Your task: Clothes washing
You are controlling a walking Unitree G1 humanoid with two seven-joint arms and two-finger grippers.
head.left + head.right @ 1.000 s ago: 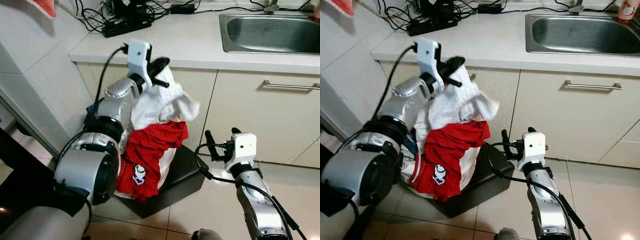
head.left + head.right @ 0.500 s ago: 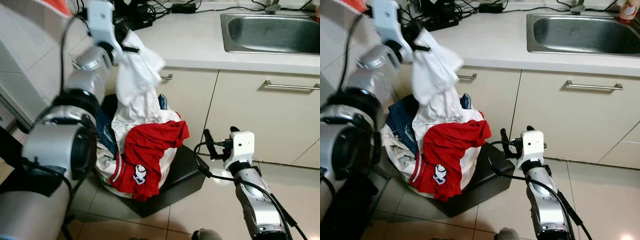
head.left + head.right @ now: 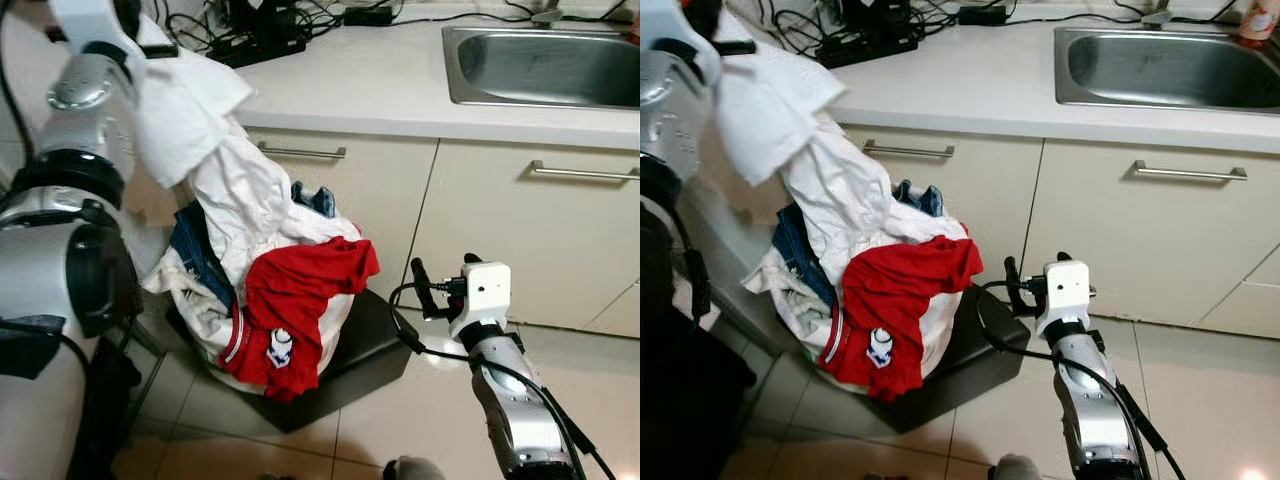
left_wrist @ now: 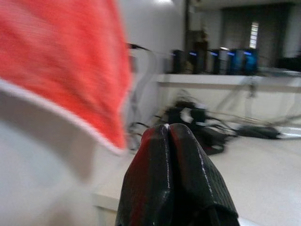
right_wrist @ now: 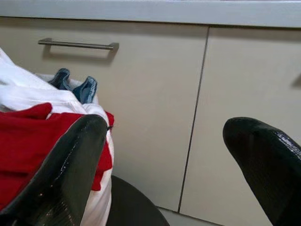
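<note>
**Operator:** What does my left arm have right now?

**Observer:** Your left gripper [image 4: 168, 134] is raised high at your far left, above the edge of the white countertop [image 3: 400, 85]. In the wrist view its two black fingers are pressed flat together. A crumpled white cotton garment [image 3: 215, 150] hangs from it, so you have a pinch of that cloth; the exact pinch point is hidden.

**Operator:** Is the garment free of the pile?

**Observer:** No. Its lower end trails down into the heap of laundry [image 3: 265, 290] that sits on the low black padded stool [image 3: 350, 360]. It drapes in a long slant, which I take to be why your arm is held so high and wide: you need height to draw the tail clear.

**Operator:** What else is in that heap?

**Observer:** A red shirt with white trim [image 3: 300, 300] lies across the front, with blue denim [image 3: 195, 250] behind it. The white garment's tail runs next to the red shirt, so pulling harder may drag the shirt off the stool.

**Operator:** And my right side?

**Observer:** Your right gripper [image 5: 164, 155] hovers low beside the stool, facing the cream cabinet doors [image 3: 510, 220]. Its fingers are spread wide with nothing between them, ready to steady the pile if you need it.
</note>
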